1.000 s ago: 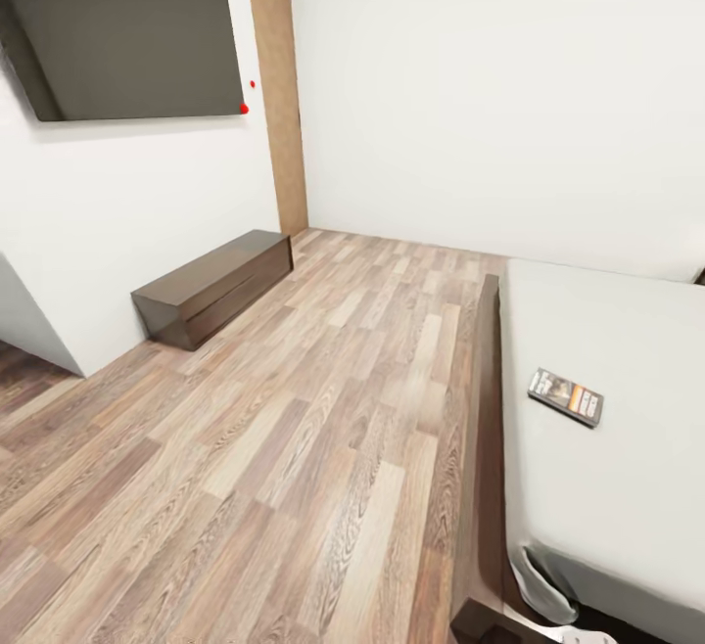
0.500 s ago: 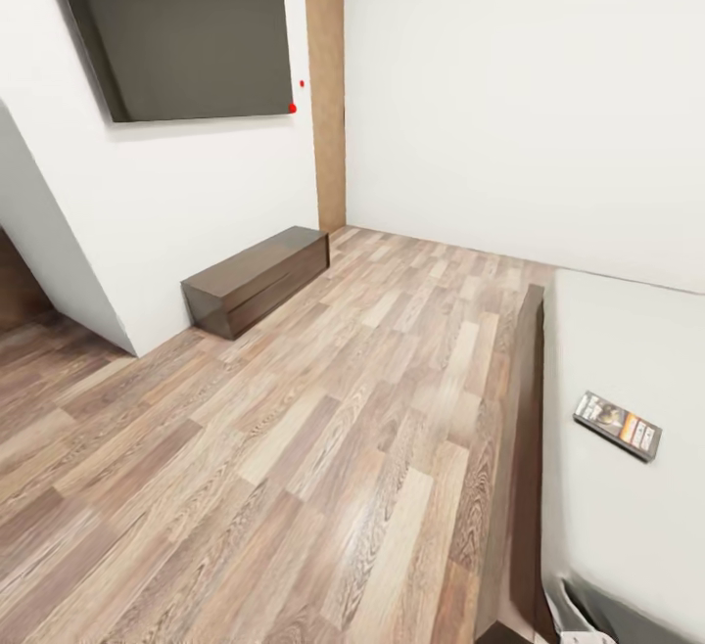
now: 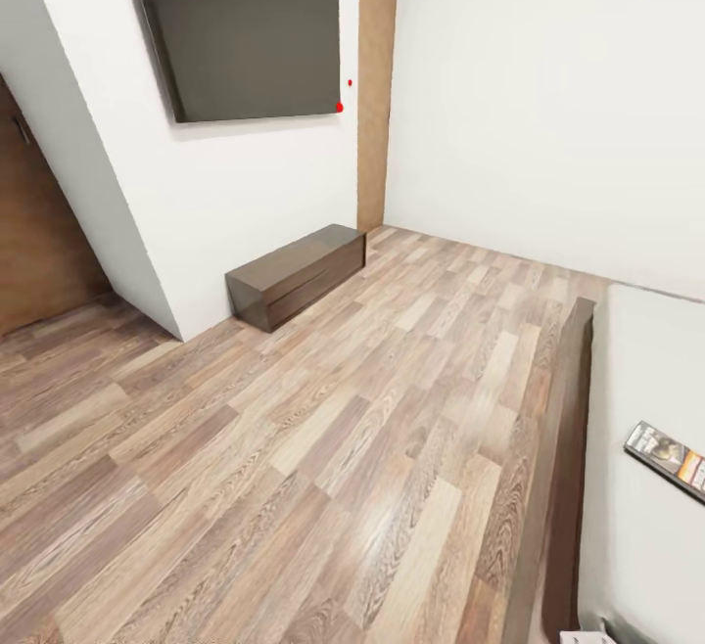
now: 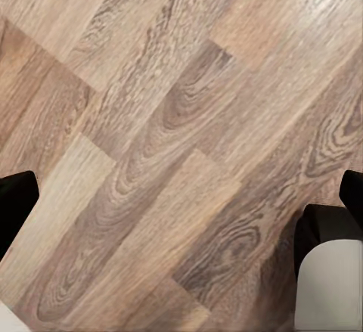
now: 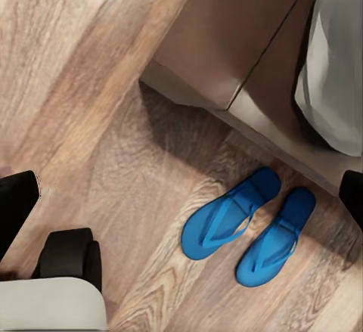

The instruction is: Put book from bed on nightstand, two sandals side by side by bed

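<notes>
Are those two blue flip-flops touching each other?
Apart. The right wrist view shows a strip of wood floor between the two sandals along their whole length.

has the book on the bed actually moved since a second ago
No. The small dark paperback book with the orange band lies at the same spot on the pale-grey mattress beside the dark wooden bed frame; the camera turned.

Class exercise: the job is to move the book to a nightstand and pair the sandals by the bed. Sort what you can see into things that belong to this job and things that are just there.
Part of the job:
book
bed
two blue sandals

Just there:
wall screen
long low cabinet
brown door
</notes>
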You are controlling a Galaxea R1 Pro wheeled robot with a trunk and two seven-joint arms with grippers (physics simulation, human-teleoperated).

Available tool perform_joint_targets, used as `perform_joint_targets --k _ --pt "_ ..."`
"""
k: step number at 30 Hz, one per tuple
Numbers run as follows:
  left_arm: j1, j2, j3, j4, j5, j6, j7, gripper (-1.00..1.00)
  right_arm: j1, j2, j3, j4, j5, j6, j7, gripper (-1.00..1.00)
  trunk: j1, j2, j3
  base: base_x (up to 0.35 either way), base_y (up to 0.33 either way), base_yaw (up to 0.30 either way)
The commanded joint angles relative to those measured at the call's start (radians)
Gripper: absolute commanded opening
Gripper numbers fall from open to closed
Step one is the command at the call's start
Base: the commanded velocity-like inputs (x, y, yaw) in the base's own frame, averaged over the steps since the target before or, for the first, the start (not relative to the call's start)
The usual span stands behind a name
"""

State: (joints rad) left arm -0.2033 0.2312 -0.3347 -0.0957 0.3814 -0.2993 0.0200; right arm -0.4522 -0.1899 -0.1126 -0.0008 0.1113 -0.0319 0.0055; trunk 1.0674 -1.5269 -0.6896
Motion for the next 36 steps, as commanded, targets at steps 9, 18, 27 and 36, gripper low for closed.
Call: perform_joint_targets --k 9,18,27,36 --pt "-0.001 -0.002 -0.009 0.001 0.006 -0.003 0.002 1.0 0.0 0.0 -0.009 0.001 0.011 -0.003 0.001 1.0 -0.035 0.063 0.022 0.0 0.0 0.264" --pt "-0.001 -0.003 -0.01 0.001 0.006 -0.002 0.003 1.0 0.0 0.0 -0.009 0.001 0.011 -0.003 0.001 1.0 -0.054 0.098 0.033 0.0 0.0 0.267" --pt "-0.001 -0.013 -0.011 0.001 0.007 -0.004 0.003 1.0 0.0 0.0 -0.007 0.003 0.011 -0.003 0.001 1.0 -0.054 0.098 0.029 0.0 0.0 0.271" --pt "-0.001 -0.016 -0.011 0.0 0.007 -0.004 0.003 1.0 0.0 0.0 -0.007 0.005 0.012 -0.003 0.002 1.0 -0.054 0.098 0.027 0.008 0.001 0.176"
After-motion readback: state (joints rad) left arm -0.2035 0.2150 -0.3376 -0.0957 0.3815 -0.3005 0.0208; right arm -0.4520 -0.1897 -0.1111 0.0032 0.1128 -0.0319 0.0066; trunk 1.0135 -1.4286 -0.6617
